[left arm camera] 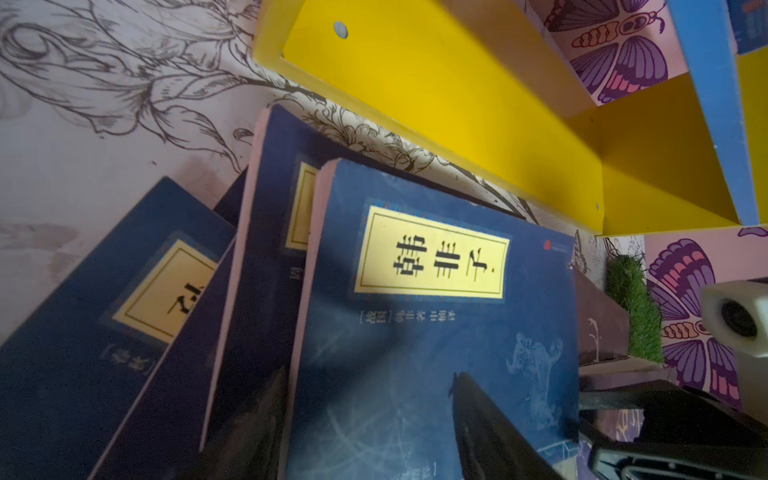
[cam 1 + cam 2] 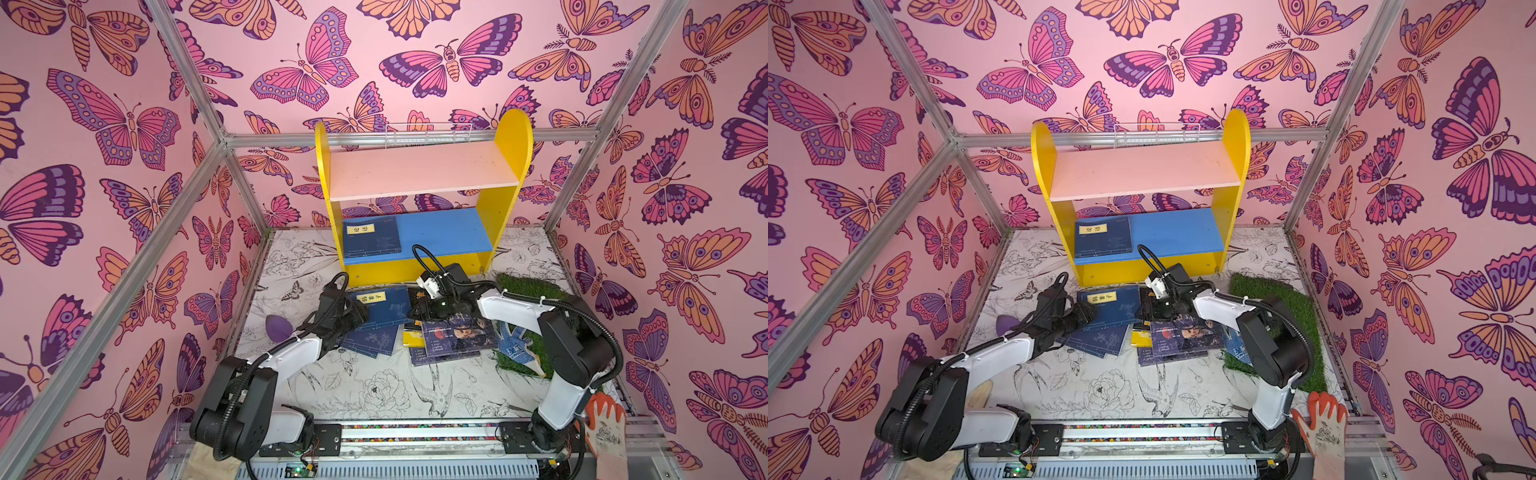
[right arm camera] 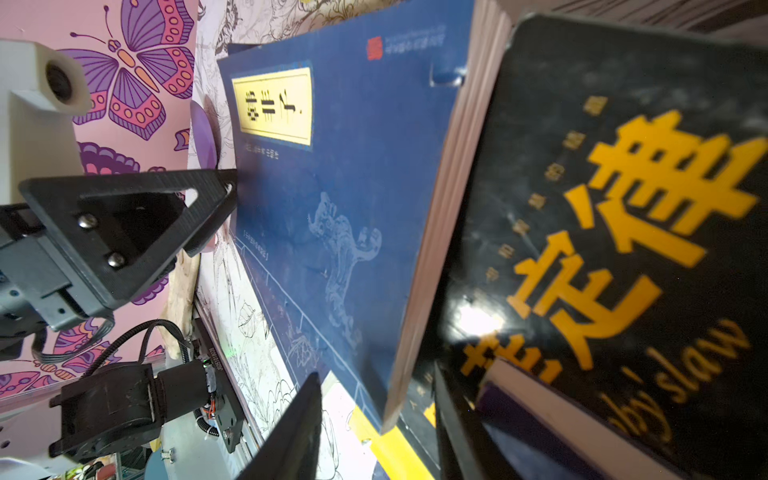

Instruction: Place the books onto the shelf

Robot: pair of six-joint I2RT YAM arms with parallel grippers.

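The shelf [image 2: 505, 208] [image 2: 1225, 216] stands at the back, with one navy book [image 2: 371, 241] [image 2: 1104, 239] flat on its blue lower board. In front of it the other books lie in a loose pile on the table. My left gripper [image 2: 361, 313] [image 2: 1090, 311] [image 1: 370, 374] is open at the left edge of the top navy book [image 2: 384, 305] [image 1: 432, 332] [image 3: 345, 187]; one finger lies over its cover, the other beside its page edge. My right gripper [image 2: 419, 309] [image 2: 1148, 307] [image 3: 374, 372] is open at that book's opposite corner, next to a black book [image 3: 623, 208]. Portrait books [image 2: 457, 332] and a yellow book [image 2: 411, 336] lie nearer the front.
A green grass mat [image 2: 528, 291] with a blue dotted glove [image 2: 515, 340] lies at the right. A purple egg-shaped thing [image 2: 278, 326] sits left of the pile. A white wire basket [image 2: 428, 135] hangs behind the shelf. An orange glove [image 2: 604, 419] rests at the front right rail.
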